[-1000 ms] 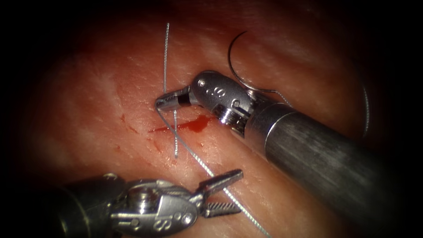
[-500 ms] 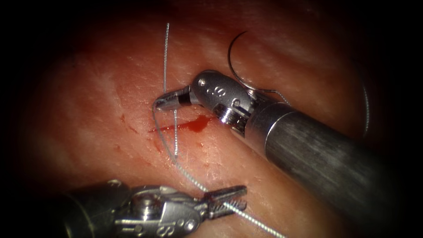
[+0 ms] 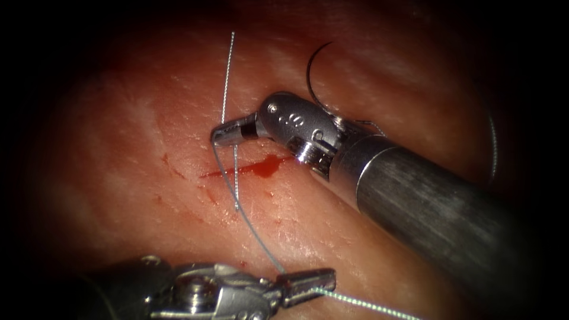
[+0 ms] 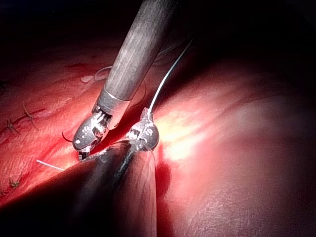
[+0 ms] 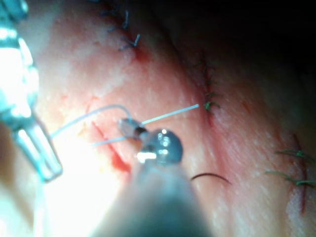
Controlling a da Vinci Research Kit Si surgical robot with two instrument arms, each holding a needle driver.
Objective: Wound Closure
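Observation:
In the endoscope view my right tool (image 3: 218, 137) comes in from the right and is shut on the thread (image 3: 249, 228) just above the left end of the cut (image 3: 261, 168). From there the thread runs in a slack curve down to my left tool (image 3: 323, 277), which is shut on it, then trails off to the right. One thread end (image 3: 227, 71) rises from the right jaws and a short end (image 3: 236, 181) hangs across the cut. The curved needle (image 3: 308, 77) lies free on the tissue above the right tool, held by neither; its lower end is hidden behind the tool's wrist.
Red fluid pools in the cut. The right tool's thick shaft (image 3: 427, 207) crosses the tissue to the right of the cut. The right wrist view shows the needle (image 5: 210, 176) lying free, and older stitches (image 5: 210, 103) farther off on the tissue.
My left tool's jaws were open around the thread, then shut on it and moved down and right. The thread went slack and still bows. The right tool barely moved.

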